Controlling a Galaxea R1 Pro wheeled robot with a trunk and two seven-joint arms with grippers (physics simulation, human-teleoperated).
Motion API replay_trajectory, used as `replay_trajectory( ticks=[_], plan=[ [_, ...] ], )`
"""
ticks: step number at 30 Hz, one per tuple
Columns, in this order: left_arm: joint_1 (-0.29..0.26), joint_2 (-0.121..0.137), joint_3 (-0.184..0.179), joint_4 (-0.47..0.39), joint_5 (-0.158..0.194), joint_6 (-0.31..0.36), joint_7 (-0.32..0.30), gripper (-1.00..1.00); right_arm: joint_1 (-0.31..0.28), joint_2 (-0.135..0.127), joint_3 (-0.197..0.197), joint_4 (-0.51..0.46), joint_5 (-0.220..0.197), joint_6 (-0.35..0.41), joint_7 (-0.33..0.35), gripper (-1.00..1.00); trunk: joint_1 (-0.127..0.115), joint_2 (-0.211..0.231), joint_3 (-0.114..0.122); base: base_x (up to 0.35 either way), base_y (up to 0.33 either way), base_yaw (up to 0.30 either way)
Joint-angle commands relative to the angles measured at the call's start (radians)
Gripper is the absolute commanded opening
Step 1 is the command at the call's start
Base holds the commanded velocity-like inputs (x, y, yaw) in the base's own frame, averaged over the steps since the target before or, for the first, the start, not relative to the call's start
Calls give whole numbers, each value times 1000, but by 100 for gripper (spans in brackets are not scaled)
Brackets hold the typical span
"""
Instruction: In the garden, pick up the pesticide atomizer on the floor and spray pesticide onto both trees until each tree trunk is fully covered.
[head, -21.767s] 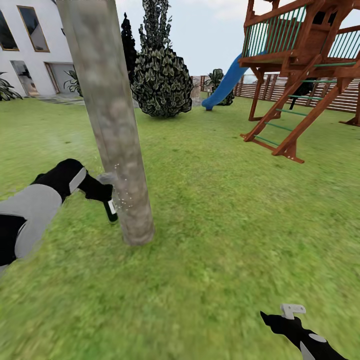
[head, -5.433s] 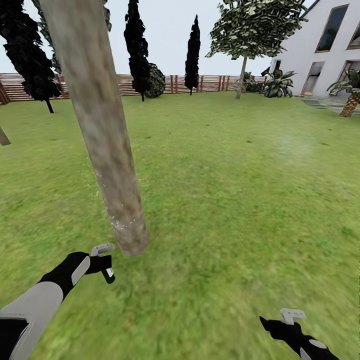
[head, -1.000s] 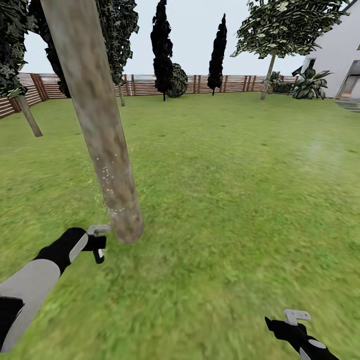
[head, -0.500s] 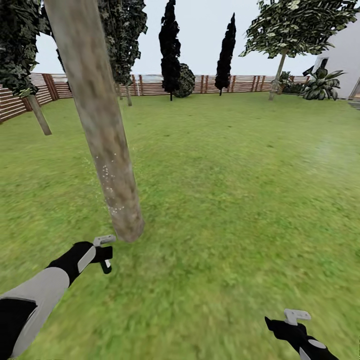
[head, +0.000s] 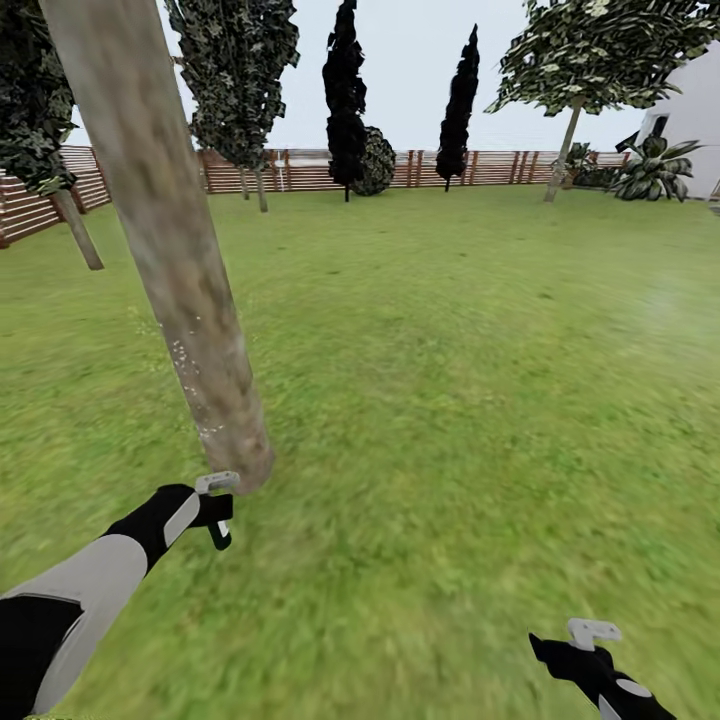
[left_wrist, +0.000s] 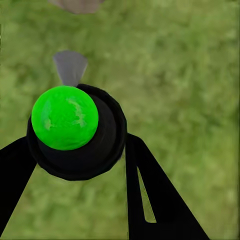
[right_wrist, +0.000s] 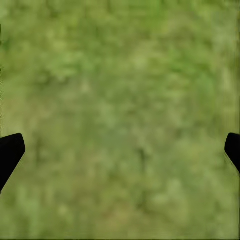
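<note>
My left gripper (head: 213, 508), lower left of frame, clamps the pesticide atomizer (left_wrist: 75, 131) round its body; light, rigid, probably slick; right gripper (right_wrist: 120, 147) spread wide, empty.

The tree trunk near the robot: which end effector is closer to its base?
Left. The left end effector, holding the pesticide atomizer, sits just beside the base of the tree trunk. The right end effector is farther from the trunk's base.

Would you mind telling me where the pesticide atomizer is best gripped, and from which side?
Grip the pesticide atomizer around its round dark body, below the bright green top, coming from the side with one finger on each flank. The left end effector holds it this way now: the left wrist view shows black fingers flanking the round body, leaving the nozzle free to face the tree trunk.
</note>
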Motion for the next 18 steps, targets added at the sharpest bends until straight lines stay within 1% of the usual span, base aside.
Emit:
replay_trajectory(
  ticks=[1,11,18],
  plan=[
    [0,0,0,0,0,0,1,-100,0,0,0,0,0,0,0,100,0,0,0,207,-225,253],
    [0,-1,-1,0,0,0,1,-100,0,1,0,0,0,0,0,100,0,0,0,195,-225,272],
    [0,-2,-1,0,0,0,1,-100,0,1,1,0,0,0,0,100,0,0,0,120,-255,274]
  ],
)
